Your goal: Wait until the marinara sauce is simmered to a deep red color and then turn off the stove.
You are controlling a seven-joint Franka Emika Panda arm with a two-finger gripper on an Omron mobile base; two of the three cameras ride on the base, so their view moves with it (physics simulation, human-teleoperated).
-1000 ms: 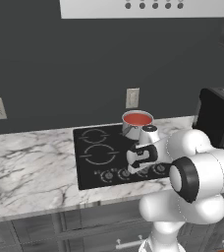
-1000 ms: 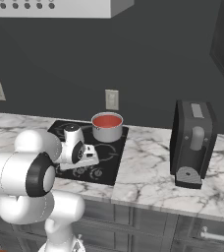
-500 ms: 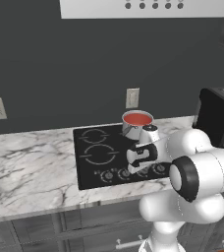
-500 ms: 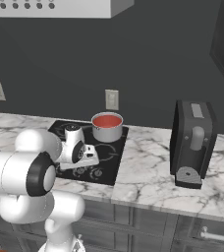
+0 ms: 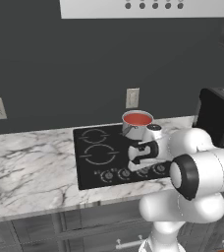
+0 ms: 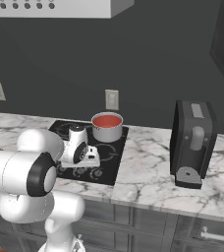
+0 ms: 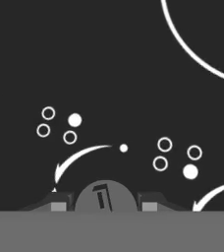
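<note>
Dark grey wall backs a white marble counter [image 6: 148,172], with a pale range hood [image 5: 143,7] overhead and a light outlet plate [image 6: 112,99] just above the cooking area. Set into the counter is the stove [image 5: 97,155], a black glass cooktop with white burner rings and a row of round knobs along its front edge. On its rear burner, at about 1 o'clock on the cooktop in the left base view, stands a shiny steel saucepan [image 6: 107,131] holding the marinara sauce [image 6: 107,121], a smooth red-orange disc. A black coffee machine [image 6: 192,142] stands on the counter at 3 o'clock from the pan, well apart from it. The hand [image 7: 104,204] reaches down over the front knob row; in the hand view its two dark fingertips [image 7: 57,203] sit on either side of a grey round knob [image 7: 105,198], closed on it.
</note>
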